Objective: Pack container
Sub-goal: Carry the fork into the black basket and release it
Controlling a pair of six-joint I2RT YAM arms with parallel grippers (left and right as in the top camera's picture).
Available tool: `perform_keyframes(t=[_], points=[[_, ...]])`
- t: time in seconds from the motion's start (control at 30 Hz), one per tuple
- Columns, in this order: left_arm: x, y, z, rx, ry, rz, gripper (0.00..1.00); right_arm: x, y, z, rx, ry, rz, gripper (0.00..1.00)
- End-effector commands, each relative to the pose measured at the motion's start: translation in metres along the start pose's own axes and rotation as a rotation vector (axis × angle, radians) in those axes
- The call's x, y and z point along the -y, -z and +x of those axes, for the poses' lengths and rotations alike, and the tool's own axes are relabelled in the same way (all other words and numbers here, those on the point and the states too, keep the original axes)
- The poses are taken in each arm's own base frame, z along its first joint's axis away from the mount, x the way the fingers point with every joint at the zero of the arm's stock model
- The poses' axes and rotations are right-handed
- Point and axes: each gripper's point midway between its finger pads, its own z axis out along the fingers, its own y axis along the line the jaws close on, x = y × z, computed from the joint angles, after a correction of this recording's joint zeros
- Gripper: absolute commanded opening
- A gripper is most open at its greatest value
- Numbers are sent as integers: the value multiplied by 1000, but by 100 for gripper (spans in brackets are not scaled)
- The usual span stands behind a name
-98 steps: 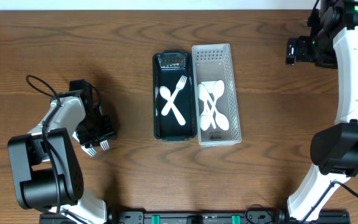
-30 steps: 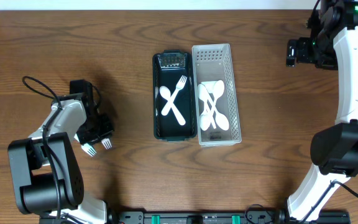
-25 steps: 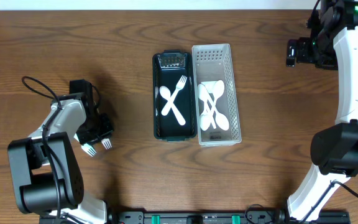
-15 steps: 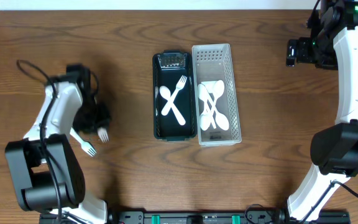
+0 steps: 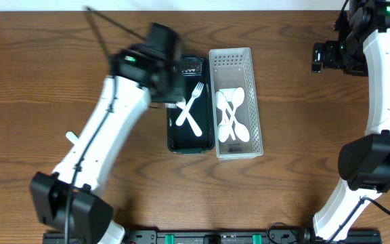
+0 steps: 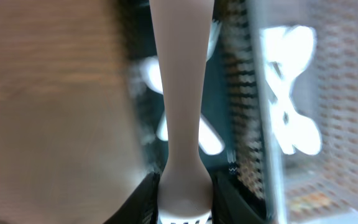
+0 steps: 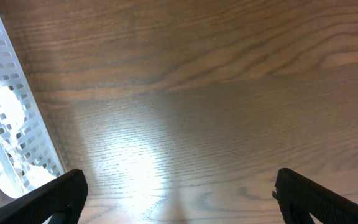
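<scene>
**Brown Grain, White Plastic, Black Trim**

Warm brown wood grain with darker streaks all over the counter (image 5: 59,54), washed pale by a glare patch in the right wrist view. Dark, near-black tray (image 5: 181,142) with a deep teal-green tint inside, crossed by a white fork (image 5: 196,91) and a white spoon (image 5: 195,125). White basket (image 5: 230,59), patterned with rows of small slots, holding white spoons (image 5: 232,118). Glossy white shells and black joints on the left arm (image 5: 103,132) and right arm (image 5: 383,81); a green light (image 5: 388,9) on the latter. Black left fingers (image 6: 143,200) around an off-white handle (image 6: 179,93); black right fingers (image 7: 51,198) too.
</scene>
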Motion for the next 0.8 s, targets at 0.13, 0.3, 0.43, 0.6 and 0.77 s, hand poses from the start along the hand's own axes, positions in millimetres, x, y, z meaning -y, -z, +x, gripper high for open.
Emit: perform_keyframes(t=[0.13,0.3,0.43,0.6,0.77], points=[[20,-69,19,-153,-56,-33,6,5,-4,3,-24,5,13,99],[10,-119,40,-290,-48,-82,6,5,-4,4,-24,5,13,99],[6,-135,50,-338,-48,-98,9,5,-4,4,-24,5,13,99],[6,-134,49,-338,-71,-94,44,5,-4,3,-24,5,13,99],[-9,-124,43,-313,-166,-172,50,5,-4,2,-20,5,13,99]])
